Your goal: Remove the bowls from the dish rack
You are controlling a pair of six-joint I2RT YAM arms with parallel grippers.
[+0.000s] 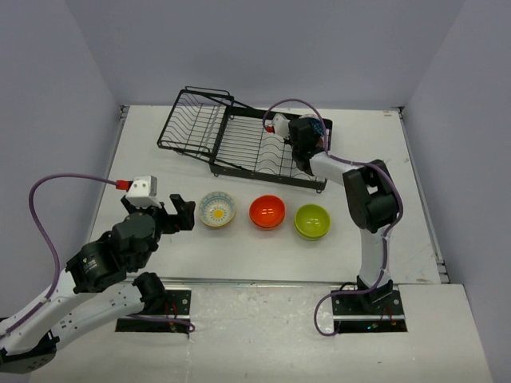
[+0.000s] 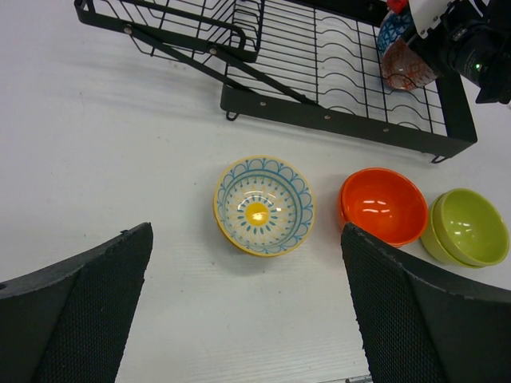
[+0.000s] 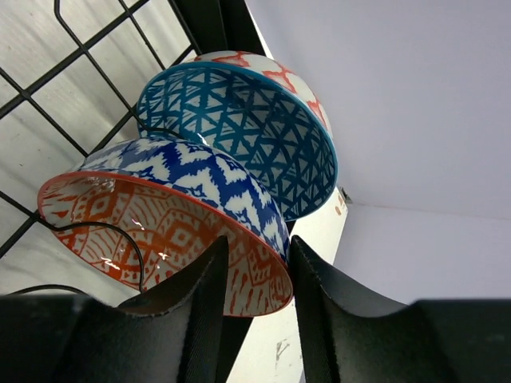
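Over the desk's left side, left jaws gape wide, holding nothing, beside the cream bowl. To its right in a row: orange bowl, green bowl, all in front of the rack. At the rack's right end, right jaws are closing on the rim of the zigzag bowl. The teal bowl stands just behind it.

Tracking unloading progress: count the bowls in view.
5. Three on the table in a row: cream floral bowl, orange-red bowl, lime green bowl. Two on edge in the dish rack: blue zigzag bowl, teal lattice bowl behind it. Others could be hidden.
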